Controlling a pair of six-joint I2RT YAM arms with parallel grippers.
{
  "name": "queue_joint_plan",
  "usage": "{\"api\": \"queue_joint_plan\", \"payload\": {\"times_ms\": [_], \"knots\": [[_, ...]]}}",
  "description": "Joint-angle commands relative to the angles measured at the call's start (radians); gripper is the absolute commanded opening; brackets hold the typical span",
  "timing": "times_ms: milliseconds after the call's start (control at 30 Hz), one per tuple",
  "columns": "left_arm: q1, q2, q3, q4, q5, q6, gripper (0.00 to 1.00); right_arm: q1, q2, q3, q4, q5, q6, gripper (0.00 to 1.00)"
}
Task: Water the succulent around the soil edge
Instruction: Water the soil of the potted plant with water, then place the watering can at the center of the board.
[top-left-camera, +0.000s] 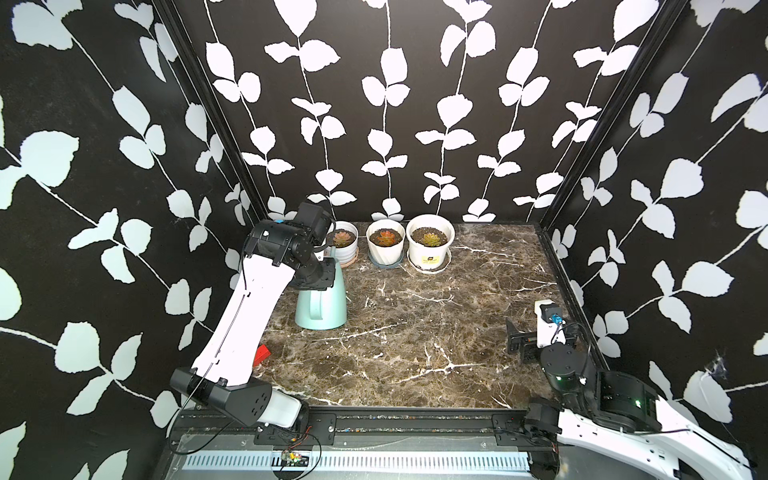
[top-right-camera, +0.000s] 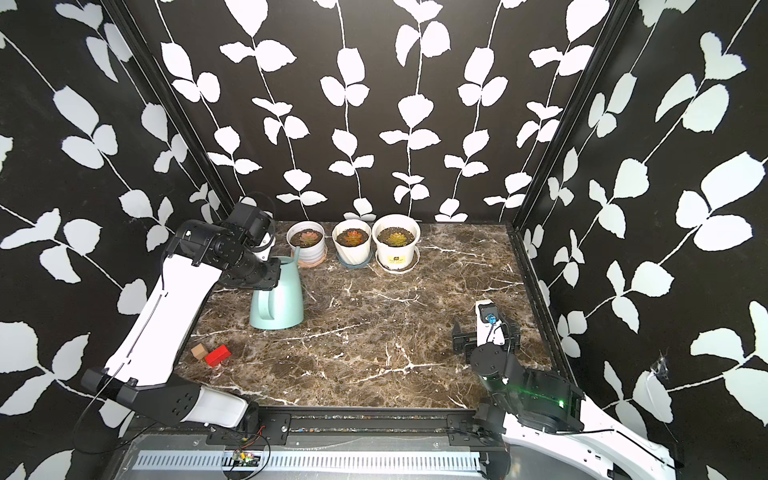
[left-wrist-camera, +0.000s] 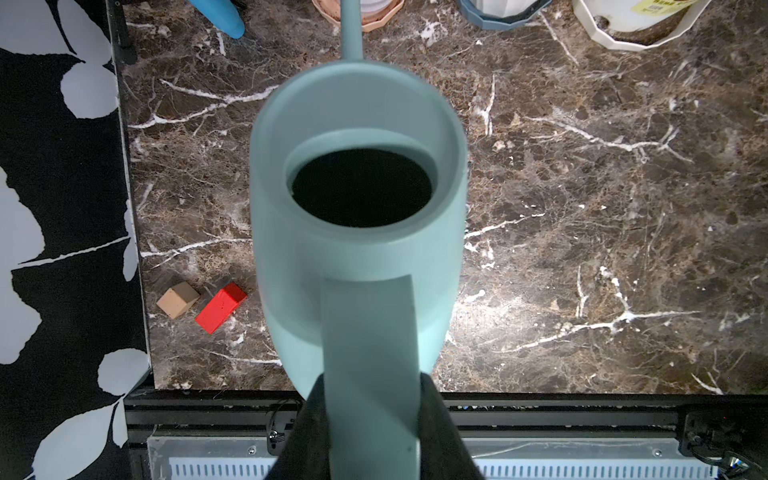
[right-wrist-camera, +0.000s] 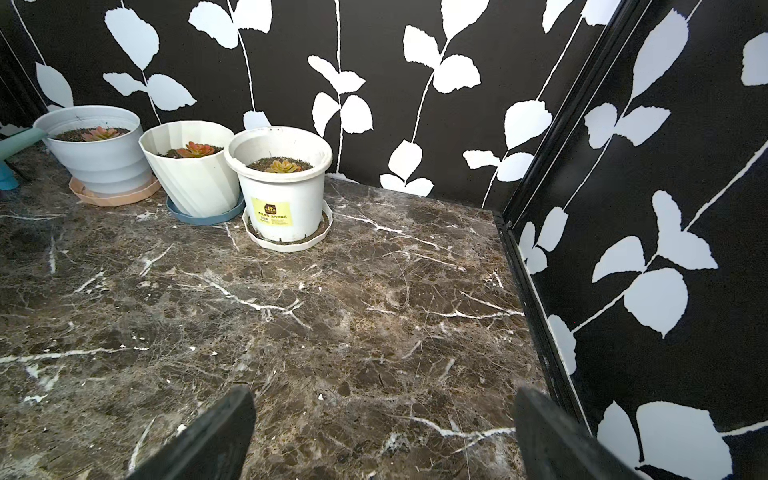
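1. Views from the top both show the left gripper (top-right-camera: 270, 279) clamped on the handle of the teal watering can (top-right-camera: 277, 297). The can is upright near the left wall. Its spout (top-right-camera: 296, 252) ends just in front of the ribbed pot (top-right-camera: 307, 249), one of three pots along the back. The right gripper (top-left-camera: 515, 338) sits low by the right wall, well apart from them.
2. Left wrist: black fingers (left-wrist-camera: 313, 415) press both sides of the can's flat handle. A tan cube (left-wrist-camera: 178, 299) and a red block (left-wrist-camera: 221, 307) lie near the can on the marble table (left-wrist-camera: 582, 208).
3. Right wrist: the jaws are spread wide with only table between them. The pink succulent (right-wrist-camera: 101, 134) sits mid-soil in the ribbed pot. The spout tip is at that pot's rim; whether it touches, I cannot tell.
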Motion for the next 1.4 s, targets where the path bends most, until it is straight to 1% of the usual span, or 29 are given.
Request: {"api": "queue_joint_plan", "payload": {"times_ms": [0, 300, 733, 933, 1033, 1133, 1233, 1367], "knots": [[0.004, -0.006, 0.035, 0.000, -0.029, 0.009, 0.00, -0.006, -0.005, -0.016, 0.001, 0.005, 0.013, 1.00], [0.013, 0.031, 0.080, -0.014, -0.044, 0.023, 0.00, -0.006, -0.004, -0.012, -0.013, 0.005, 0.021, 1.00], [0.040, 0.040, 0.081, -0.017, -0.073, 0.022, 0.00, -0.007, 0.000, -0.012, -0.023, -0.003, 0.033, 1.00], [0.044, 0.032, 0.076, 0.025, -0.066, 0.031, 0.00, -0.006, -0.002, -0.008, -0.041, -0.006, 0.039, 0.99], [0.044, -0.007, 0.038, 0.096, -0.054, 0.042, 0.00, -0.006, -0.004, -0.006, -0.060, -0.006, 0.051, 0.99], [0.044, -0.074, -0.039, 0.201, -0.042, 0.063, 0.00, -0.006, -0.012, -0.007, -0.073, -0.009, 0.063, 1.00], [0.044, -0.160, -0.148, 0.321, -0.018, 0.071, 0.00, -0.006, -0.016, -0.011, -0.073, -0.010, 0.062, 1.00], [0.043, -0.287, -0.297, 0.500, 0.048, 0.075, 0.00, -0.006, -0.006, -0.031, -0.016, -0.007, 0.032, 0.99]]}}
